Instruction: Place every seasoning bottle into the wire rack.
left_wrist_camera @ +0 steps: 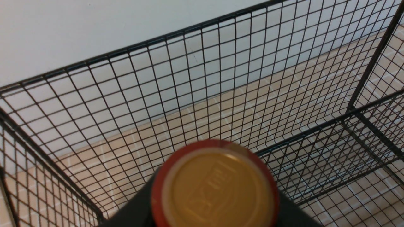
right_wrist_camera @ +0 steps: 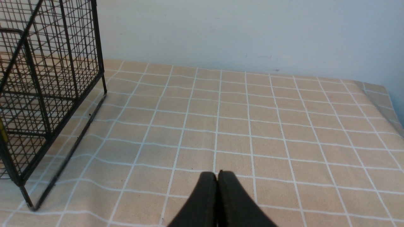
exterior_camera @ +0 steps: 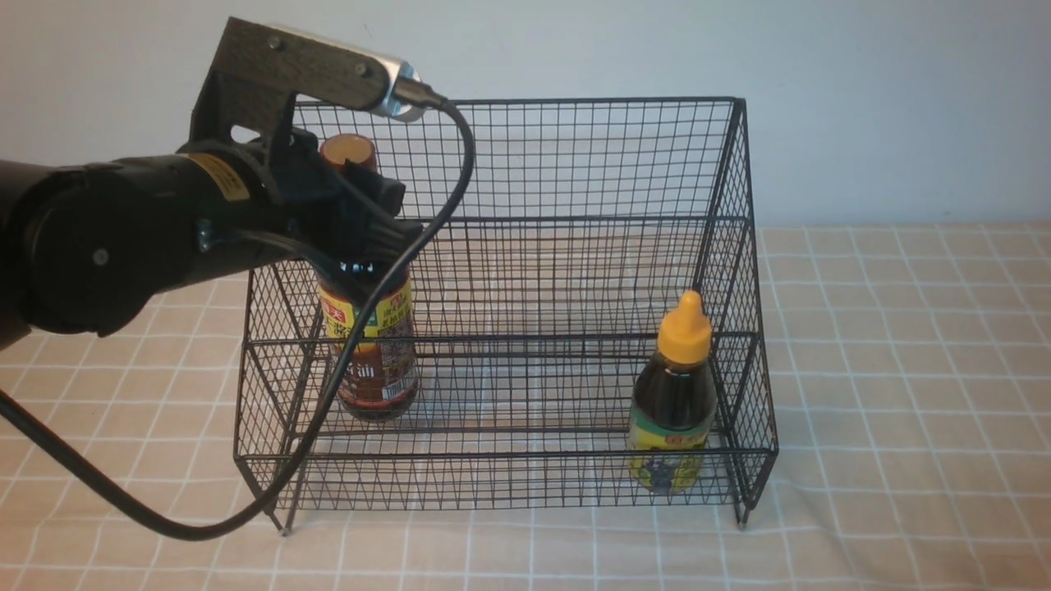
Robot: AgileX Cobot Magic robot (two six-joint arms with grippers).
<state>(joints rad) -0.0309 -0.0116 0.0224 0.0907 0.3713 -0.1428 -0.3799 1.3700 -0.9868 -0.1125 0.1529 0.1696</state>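
The black wire rack [exterior_camera: 575, 164] stands mid-table. The tall seasoning bottle [exterior_camera: 374, 345], with a yellow-and-red label, is upright inside the rack's left part, its base at the lower shelf. My left gripper [exterior_camera: 361, 222] is shut on its red-brown neck, just under the flat cap [left_wrist_camera: 214, 186]. Dark fingers [left_wrist_camera: 135, 211] show on either side of the cap. The squat bottle [exterior_camera: 673, 402], with a pointed yellow cap, stands free in the rack's front right corner. My right gripper [right_wrist_camera: 217, 176] is shut and empty over the cloth to the right of the rack [right_wrist_camera: 47, 78]. It is out of the front view.
A tan checked cloth [exterior_camera: 903, 369] covers the table. My left arm's black cable [exterior_camera: 123, 509] loops down in front of the rack's left front foot. A pale wall stands behind. The table's far right edge [right_wrist_camera: 391, 104] shows in the right wrist view.
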